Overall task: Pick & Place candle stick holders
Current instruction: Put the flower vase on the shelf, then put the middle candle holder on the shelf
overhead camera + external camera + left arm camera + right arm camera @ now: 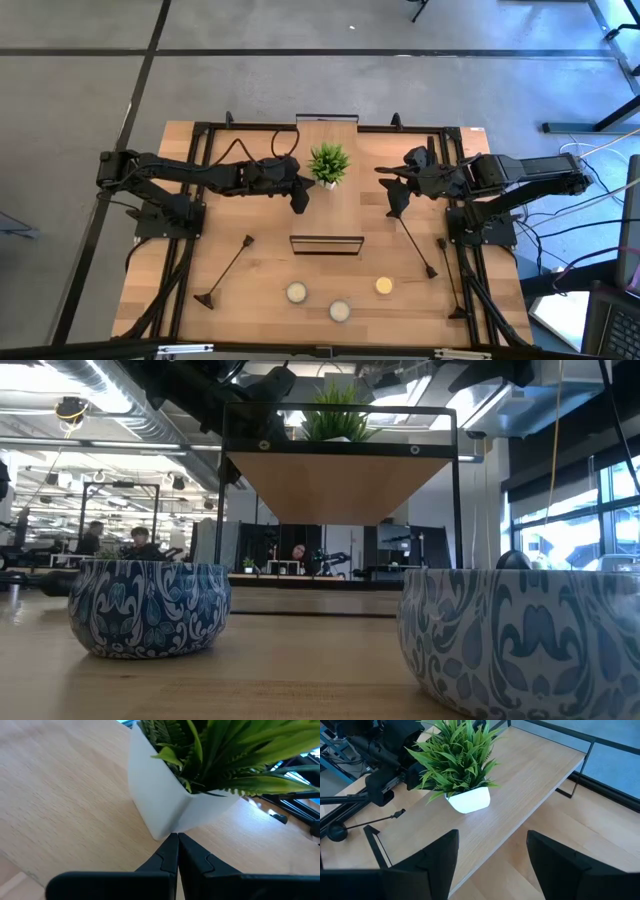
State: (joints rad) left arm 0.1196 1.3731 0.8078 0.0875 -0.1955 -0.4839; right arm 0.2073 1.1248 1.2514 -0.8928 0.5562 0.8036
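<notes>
Plant [329, 163] sits between left gripper [299, 201] and right gripper [396, 207].

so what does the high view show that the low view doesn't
Only the high view shows both arms: the left gripper shut beside the plant, the right gripper open, three candle stick holders lying on the table, and three small candles. Only the low view shows two blue patterned bowls up close, with people in the room behind. Both show the green plant and the black wire frame.
</notes>
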